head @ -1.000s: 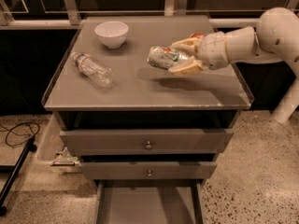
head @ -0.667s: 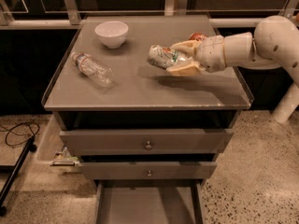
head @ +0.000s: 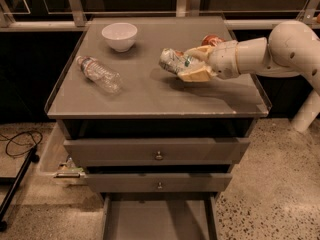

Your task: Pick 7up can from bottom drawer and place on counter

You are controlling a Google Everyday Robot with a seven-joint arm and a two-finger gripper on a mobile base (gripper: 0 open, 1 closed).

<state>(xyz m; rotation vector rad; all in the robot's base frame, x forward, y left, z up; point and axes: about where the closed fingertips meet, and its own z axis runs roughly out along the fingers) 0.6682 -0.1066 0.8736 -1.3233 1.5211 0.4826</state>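
My gripper (head: 187, 64) is shut on the 7up can (head: 172, 61), a pale silver can with green markings. It holds the can tilted on its side, a little above the middle right of the counter (head: 150, 96). The white arm reaches in from the right. The bottom drawer (head: 157, 219) is pulled open at the bottom of the view, and the part of its grey floor that shows is bare.
A white bowl (head: 119, 36) stands at the back left of the counter. A clear plastic bottle (head: 99, 74) lies on its side at the left. An orange-red can (head: 211, 39) stands just behind the gripper. Two knobbed drawers sit above the open one.
The gripper with the can has barely shifted, perhaps slightly lower over the counter. Nothing else moved.
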